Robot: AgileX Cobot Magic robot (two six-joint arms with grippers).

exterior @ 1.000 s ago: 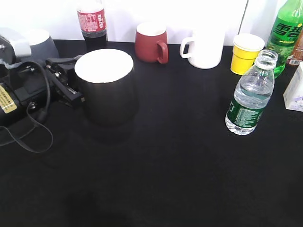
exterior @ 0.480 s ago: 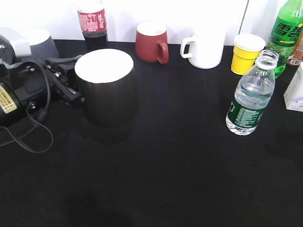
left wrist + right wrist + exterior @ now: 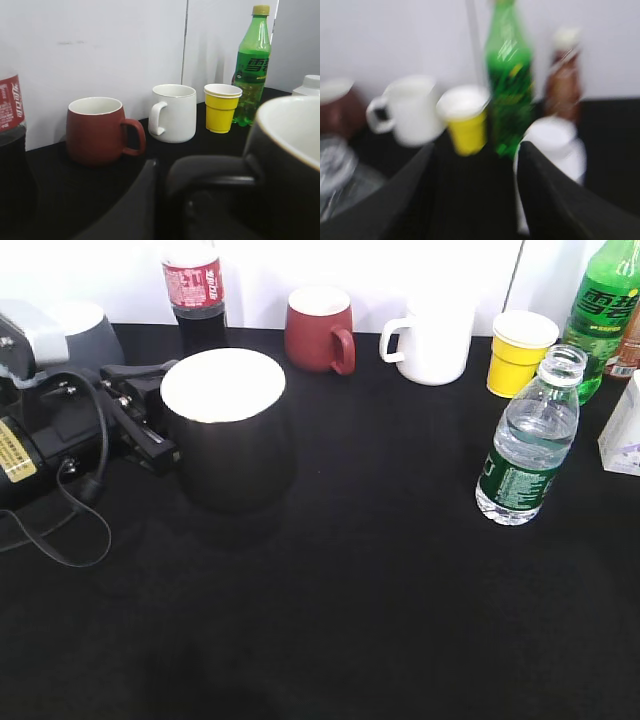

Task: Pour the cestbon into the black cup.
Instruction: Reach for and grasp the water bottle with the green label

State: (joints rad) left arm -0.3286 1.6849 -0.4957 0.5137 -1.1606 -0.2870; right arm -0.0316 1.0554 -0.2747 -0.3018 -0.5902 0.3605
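The black cup [image 3: 228,435], glossy with a white inside, is held up over the left of the black table. My left gripper [image 3: 150,412] is shut on its loop handle; the left wrist view shows the handle [image 3: 210,172] against the jaws [image 3: 170,200] and the cup's rim [image 3: 295,125] at the right. The cestbon [image 3: 528,440], uncapped and partly full, stands upright at the right, apart from both grippers. My right gripper [image 3: 475,200] shows only in the blurred right wrist view, open and empty, with a clear blur that may be the cestbon at that view's left edge.
Along the back edge stand a grey mug [image 3: 90,335], a cola bottle [image 3: 195,290], a dark red mug [image 3: 318,330], a white mug [image 3: 430,340], a yellow cup [image 3: 520,352] and a green soda bottle [image 3: 605,310]. A white carton [image 3: 625,430] is at the far right.
The black cup and my left gripper have shifted slightly to the right. The cestbon stands in about the same place.
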